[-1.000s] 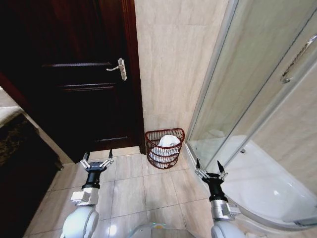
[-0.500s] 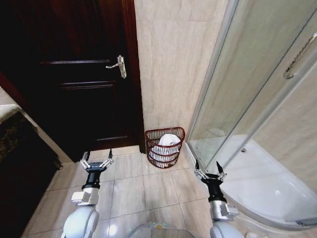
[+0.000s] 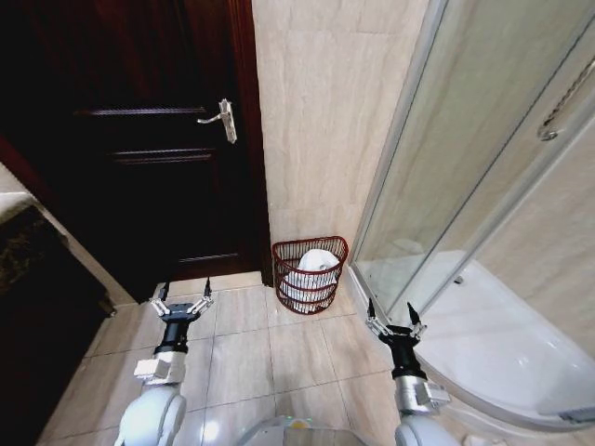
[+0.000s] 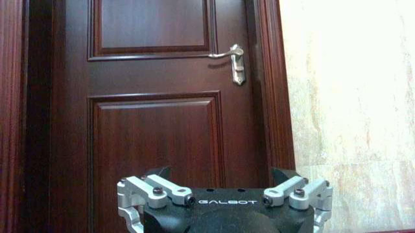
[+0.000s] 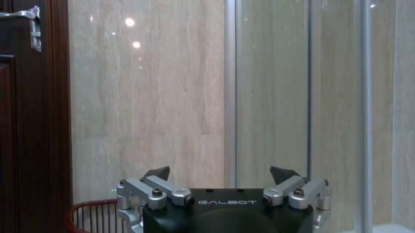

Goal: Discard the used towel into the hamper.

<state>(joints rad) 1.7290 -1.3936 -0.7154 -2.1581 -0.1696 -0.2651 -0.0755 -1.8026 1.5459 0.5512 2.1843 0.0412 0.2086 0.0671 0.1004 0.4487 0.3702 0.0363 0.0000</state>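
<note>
The hamper (image 3: 310,276), a reddish-brown wire basket, stands on the floor against the tiled wall between the door and the shower. A white towel (image 3: 314,265) lies bunched inside it. My left gripper (image 3: 183,292) hangs open and empty over the floor tiles, left of the hamper. My right gripper (image 3: 391,311) is open and empty too, right of the hamper by the shower's edge. The hamper's rim (image 5: 87,209) peeks into the right wrist view beside the right gripper (image 5: 220,174). In the left wrist view the left gripper (image 4: 221,173) faces the door.
A dark wooden door (image 3: 149,139) with a metal handle (image 3: 223,118) stands shut at the left. A glass shower enclosure (image 3: 474,186) with a white tray (image 3: 502,344) fills the right. A dark counter (image 3: 28,279) sits at the far left. Beige floor tiles (image 3: 279,353) lie open ahead.
The head view has shifted slightly; the door handle sits a little higher. Both grippers stay open and about where they were, and the towel rests in the hamper throughout.
</note>
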